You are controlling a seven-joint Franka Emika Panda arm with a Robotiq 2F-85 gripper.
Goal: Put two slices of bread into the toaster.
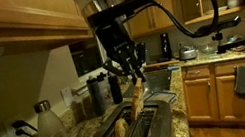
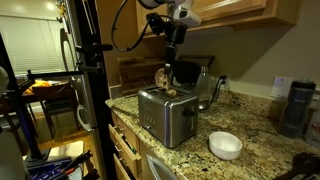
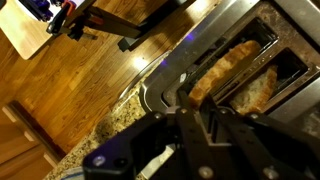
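The brushed-silver toaster (image 1: 143,128) stands on a granite counter and shows in both exterior views (image 2: 165,118). My gripper (image 1: 131,74) hangs just above it, shut on a tan slice of bread (image 1: 139,98) that hangs down toward a slot. In the wrist view the held slice (image 3: 222,72) is over one dark slot of the toaster (image 3: 165,75), with my gripper (image 3: 190,110) around its near end. A second slice (image 3: 264,90) sits in the other slot, its top sticking out (image 1: 121,130). In an exterior view the held slice (image 2: 162,77) is just above the toaster top, below my gripper (image 2: 172,58).
A white bowl (image 2: 225,145) lies on the counter beside the toaster. A clear bottle (image 1: 51,132) and dark containers (image 1: 97,93) stand behind it. A dark water bottle (image 2: 295,105) is at the far end. Wooden cabinets hang overhead. A black pole (image 2: 90,90) stands beside the counter.
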